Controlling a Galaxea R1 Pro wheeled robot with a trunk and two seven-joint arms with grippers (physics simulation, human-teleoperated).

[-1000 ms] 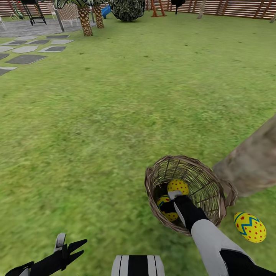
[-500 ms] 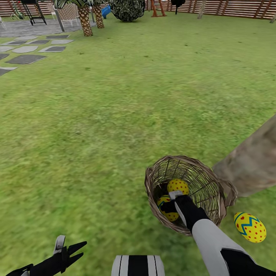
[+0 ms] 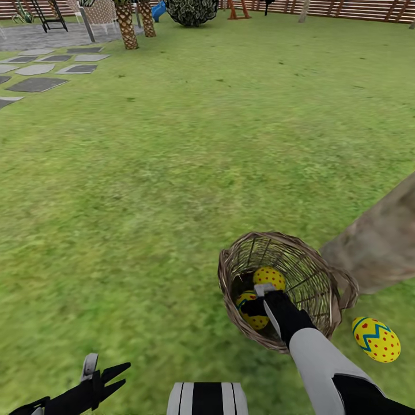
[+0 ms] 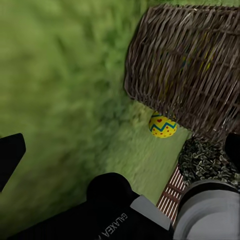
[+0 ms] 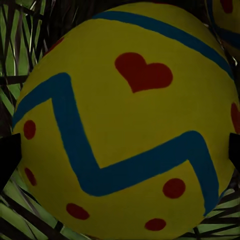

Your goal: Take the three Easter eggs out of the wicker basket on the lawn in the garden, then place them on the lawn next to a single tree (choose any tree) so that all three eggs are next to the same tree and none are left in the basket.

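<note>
The wicker basket (image 3: 311, 271) stands upright on the lawn (image 3: 173, 190), right beside the thick pale tree (image 3: 377, 245) trunk. Two yellow Easter eggs sit inside it, one (image 3: 268, 277) deeper than the other (image 3: 248, 311). My right gripper (image 3: 257, 300) reaches into the basket, open, its fingers on either side of the nearer egg (image 5: 125, 125); its fingertips (image 5: 7, 160) show at the picture's edges. A third egg (image 3: 376, 339) rests on the grass by the trunk, also seen past the basket (image 4: 185, 65) as a small egg (image 4: 162, 125). My left gripper (image 3: 106, 370) hangs open and empty, low near the robot.
Grey paving slabs (image 3: 37, 83) lie far off at the left. Scaly palms (image 3: 127, 26), a dark bush (image 3: 193, 11) and a brown slatted fence (image 3: 346, 8) line the far end. Wide grass stretches ahead and to the left of the basket.
The whole picture has slid up a little, so the camera tipped down. The eggs, the basket and both arms keep their places.
</note>
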